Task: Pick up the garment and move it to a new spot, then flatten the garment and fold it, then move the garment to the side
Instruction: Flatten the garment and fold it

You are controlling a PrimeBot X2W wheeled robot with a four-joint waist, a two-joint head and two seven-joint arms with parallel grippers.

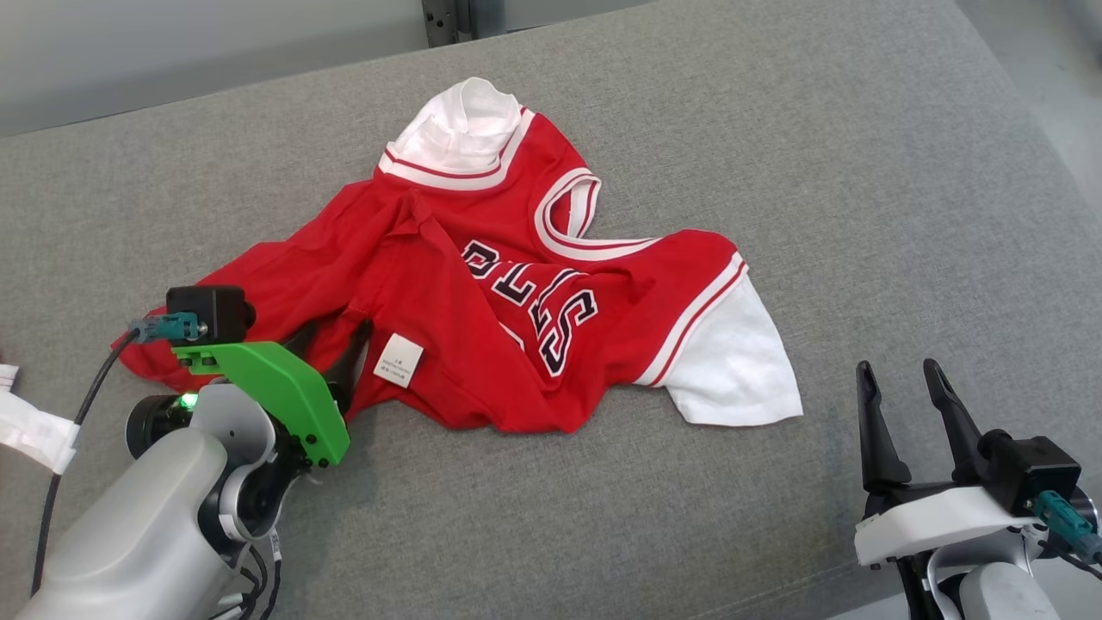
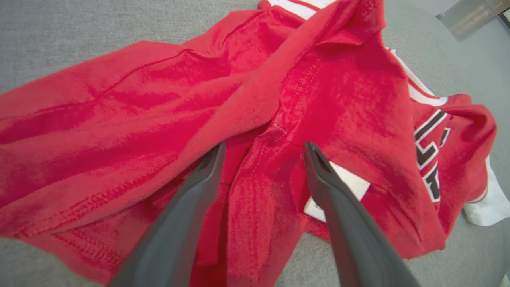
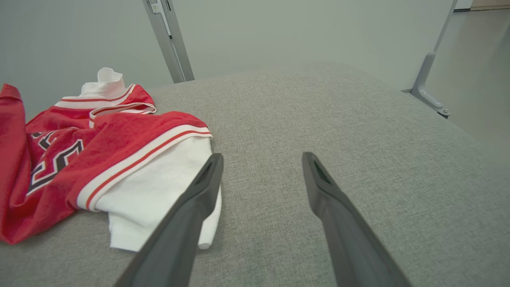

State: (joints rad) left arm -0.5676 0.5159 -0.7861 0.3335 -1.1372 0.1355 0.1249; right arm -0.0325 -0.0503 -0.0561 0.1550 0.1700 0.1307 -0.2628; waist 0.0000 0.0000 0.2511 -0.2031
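The garment [image 1: 482, 284] is a red jersey with white sleeves and dark lettering, lying crumpled on the grey padded surface [image 1: 861, 172]. My left gripper [image 1: 331, 340] is open over its near left part, the two dark fingers spread above a red fold [image 2: 263, 135] and beside a white label [image 1: 399, 360]. In the left wrist view the red cloth [image 2: 159, 119] lies slack under the fingers, not pinched. My right gripper [image 1: 900, 383] stands open at the lower right, apart from the white sleeve [image 3: 159, 187], with nothing between its fingers [image 3: 199, 187].
A grey metal post [image 1: 443, 19] rises behind the far edge of the surface. A white strip of cloth or tape [image 1: 30, 426] shows at the left edge near my left arm's cable. Bare grey surface stretches to the right of the jersey [image 3: 318, 119].
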